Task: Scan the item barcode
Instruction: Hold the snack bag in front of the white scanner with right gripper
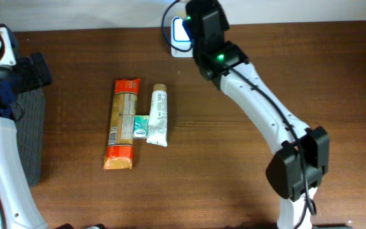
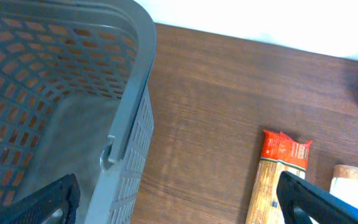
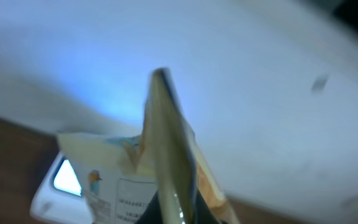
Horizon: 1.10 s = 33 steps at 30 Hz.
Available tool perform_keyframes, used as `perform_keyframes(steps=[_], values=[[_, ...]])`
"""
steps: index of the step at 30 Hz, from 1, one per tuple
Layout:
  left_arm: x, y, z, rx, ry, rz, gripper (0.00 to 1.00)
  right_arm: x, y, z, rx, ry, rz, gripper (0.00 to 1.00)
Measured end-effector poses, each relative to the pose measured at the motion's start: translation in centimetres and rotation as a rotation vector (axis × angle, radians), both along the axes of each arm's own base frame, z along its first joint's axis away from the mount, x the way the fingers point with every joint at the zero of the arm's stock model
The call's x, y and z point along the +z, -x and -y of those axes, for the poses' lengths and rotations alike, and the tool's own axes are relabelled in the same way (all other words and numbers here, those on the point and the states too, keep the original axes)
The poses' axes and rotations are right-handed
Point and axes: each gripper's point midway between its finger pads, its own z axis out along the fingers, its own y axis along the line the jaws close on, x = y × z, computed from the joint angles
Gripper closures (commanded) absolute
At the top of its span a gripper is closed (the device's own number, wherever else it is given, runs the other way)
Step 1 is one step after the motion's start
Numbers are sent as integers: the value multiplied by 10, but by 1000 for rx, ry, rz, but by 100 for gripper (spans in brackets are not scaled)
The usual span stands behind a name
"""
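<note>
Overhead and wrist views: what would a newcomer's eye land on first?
The blue-lit scanner at the far edge of the table, with the right gripper holding a thin packet edge-on by it. Next, the pasta pack, white tube and small green item lying side by side mid-table, and the grey basket at the left.

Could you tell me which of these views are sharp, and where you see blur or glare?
Overhead: sharp and evenly lit, except that the scanner glows blown-out blue-white. Left wrist: clear on the basket and the pasta pack, with no glare. Right wrist: blurred throughout, with a blue-white haze in the background and the packet smeared and seen edge-on.
</note>
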Motion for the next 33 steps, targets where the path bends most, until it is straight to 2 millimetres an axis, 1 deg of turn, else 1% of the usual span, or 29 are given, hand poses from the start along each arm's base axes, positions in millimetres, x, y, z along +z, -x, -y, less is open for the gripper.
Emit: perform_keyframes(steps=[1, 3, 7, 9, 12, 14, 16, 19, 22, 25, 28, 33], values=[[0, 0, 0, 1, 0, 0, 1, 6, -4, -5, 11, 58, 40, 96], [0, 0, 0, 1, 0, -1, 1, 12, -13, -8, 15, 149, 96, 96], [0, 0, 0, 0, -1, 1, 1, 10, -30, -14, 11, 284, 181, 96], [0, 0, 0, 0, -1, 0, 1, 3, -39, -19, 12, 366, 215, 96], [0, 0, 0, 0, -1, 1, 1, -15, -49, -24, 17, 492, 227, 96], [0, 0, 0, 0, 0, -1, 1, -32, -54, -27, 29, 570, 205, 96], [0, 0, 0, 0, 0, 0, 1, -45, -57, -28, 36, 614, 190, 96], [0, 0, 0, 0, 0, 0, 1, -52, -61, -28, 37, 658, 189, 96], [0, 0, 0, 0, 0, -1, 1, -52, -62, -25, 33, 698, 193, 96], [0, 0, 0, 0, 0, 0, 1, -45, -64, -18, 14, 716, 210, 96], [0, 0, 0, 0, -1, 0, 1, -44, -68, -4, -14, 752, 200, 96], [0, 0, 0, 0, -1, 0, 1, -45, -73, 11, -37, 787, 178, 96]])
